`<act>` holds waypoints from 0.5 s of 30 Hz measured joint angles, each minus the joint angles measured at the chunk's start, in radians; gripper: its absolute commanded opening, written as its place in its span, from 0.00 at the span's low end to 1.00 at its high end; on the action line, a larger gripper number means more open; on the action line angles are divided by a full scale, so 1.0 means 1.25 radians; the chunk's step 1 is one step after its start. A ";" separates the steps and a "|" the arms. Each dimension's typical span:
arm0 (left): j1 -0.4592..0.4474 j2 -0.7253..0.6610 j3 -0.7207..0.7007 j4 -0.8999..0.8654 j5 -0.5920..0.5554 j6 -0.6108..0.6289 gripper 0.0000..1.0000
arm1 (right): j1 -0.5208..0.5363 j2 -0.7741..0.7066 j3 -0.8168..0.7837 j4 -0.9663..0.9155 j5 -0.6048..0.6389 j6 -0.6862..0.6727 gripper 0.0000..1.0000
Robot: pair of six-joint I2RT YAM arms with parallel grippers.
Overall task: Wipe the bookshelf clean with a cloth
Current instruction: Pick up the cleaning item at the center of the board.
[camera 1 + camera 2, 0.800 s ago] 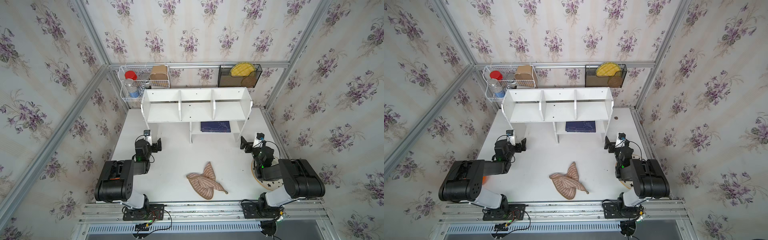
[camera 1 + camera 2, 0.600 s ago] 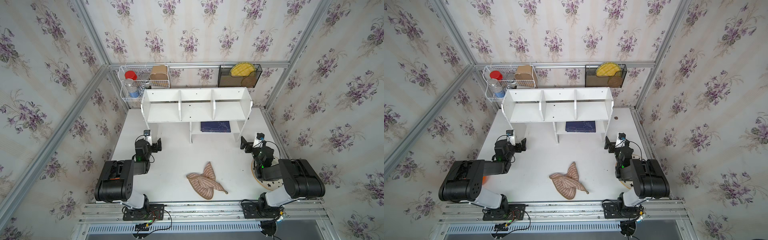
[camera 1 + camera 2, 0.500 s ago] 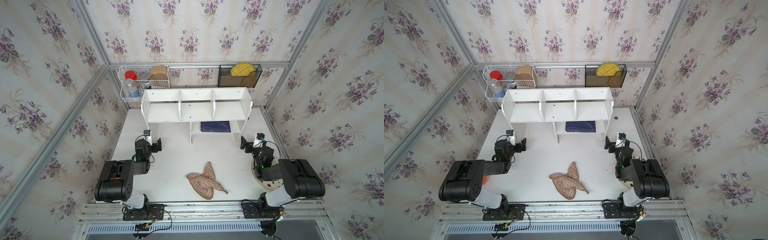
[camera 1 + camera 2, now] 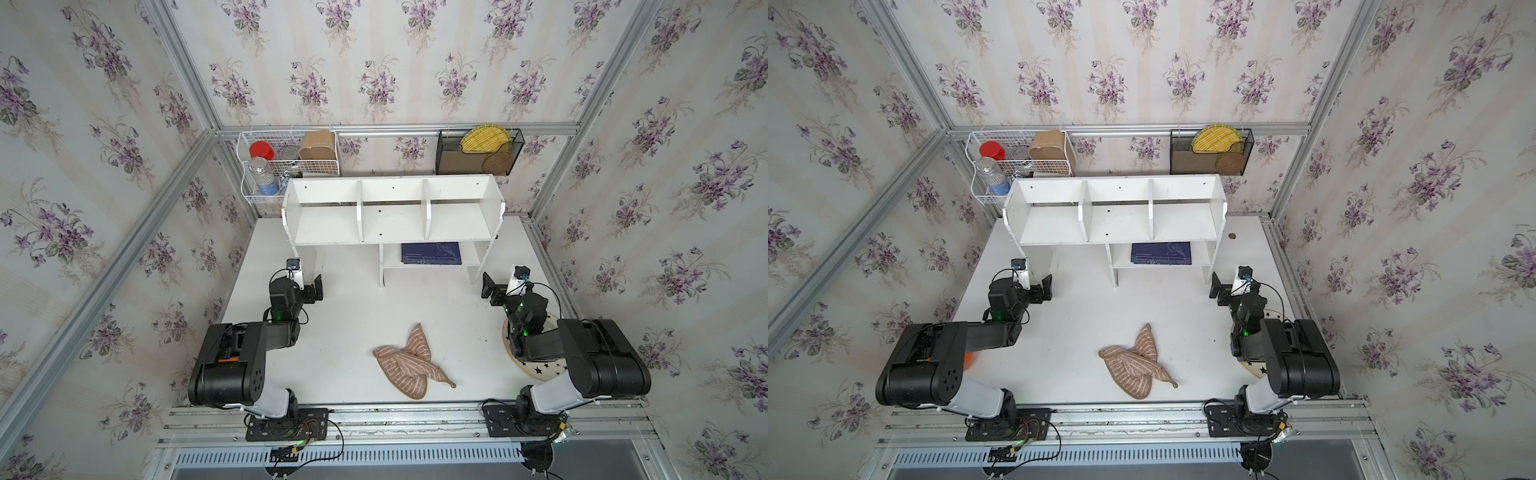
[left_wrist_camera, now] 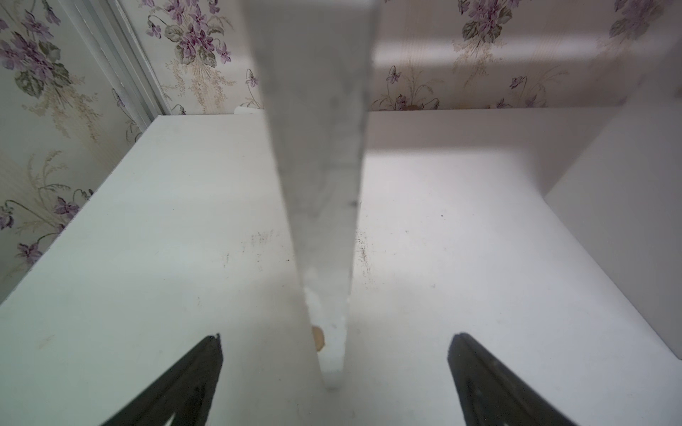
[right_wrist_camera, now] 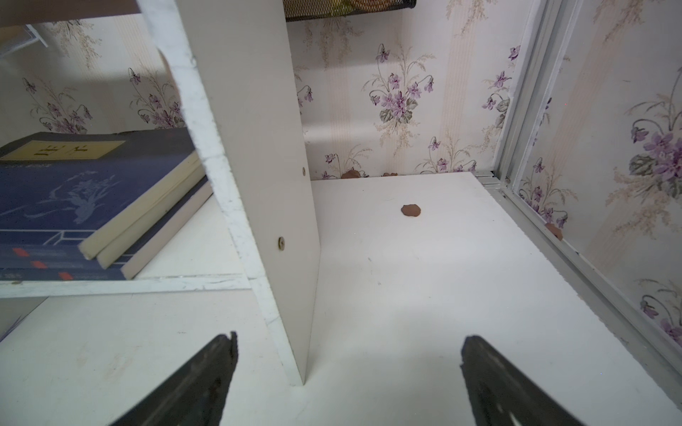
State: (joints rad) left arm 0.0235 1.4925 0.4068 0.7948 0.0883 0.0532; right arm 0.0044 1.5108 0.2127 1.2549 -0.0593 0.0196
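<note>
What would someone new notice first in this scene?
The white bookshelf stands at the back, with blue books on its lower shelf. A crumpled striped cloth lies alone out front. The left gripper and right gripper, both open and empty, sit by the shelf's legs.

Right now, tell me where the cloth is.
In both top views the cloth lies crumpled on the table near its front edge, about mid-width, well apart from the bookshelf at the back.

Purple-flowered wallpaper point(image 4: 376, 79) all round — bare white tabletop point(image 4: 357, 316), evenly lit.
</note>
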 measured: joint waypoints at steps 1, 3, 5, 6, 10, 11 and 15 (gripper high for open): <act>-0.001 -0.039 0.010 -0.039 -0.018 -0.006 0.99 | 0.001 -0.032 0.003 -0.031 0.015 0.003 1.00; -0.001 -0.115 0.048 -0.111 -0.064 -0.021 0.99 | 0.001 -0.131 0.039 -0.137 0.063 0.025 1.00; -0.001 -0.179 0.108 -0.198 -0.119 -0.049 1.00 | 0.001 -0.232 0.095 -0.240 0.112 0.062 1.00; -0.001 -0.208 0.150 -0.278 -0.147 -0.072 0.98 | 0.001 -0.280 0.106 -0.277 0.140 0.091 1.00; -0.008 -0.290 0.242 -0.539 -0.180 -0.167 0.90 | -0.064 -0.310 0.148 -0.510 0.187 0.298 1.00; -0.014 -0.307 0.252 -0.600 -0.184 -0.191 0.89 | -0.069 -0.291 0.189 -0.603 0.195 0.337 1.00; -0.051 -0.406 0.268 -0.808 -0.199 -0.291 0.87 | 0.098 -0.272 0.318 -0.865 0.237 0.398 1.00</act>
State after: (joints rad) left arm -0.0399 0.9855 0.7418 -0.2157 -0.1600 -0.3107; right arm 0.1265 1.1713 0.6106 0.1738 0.2363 0.5167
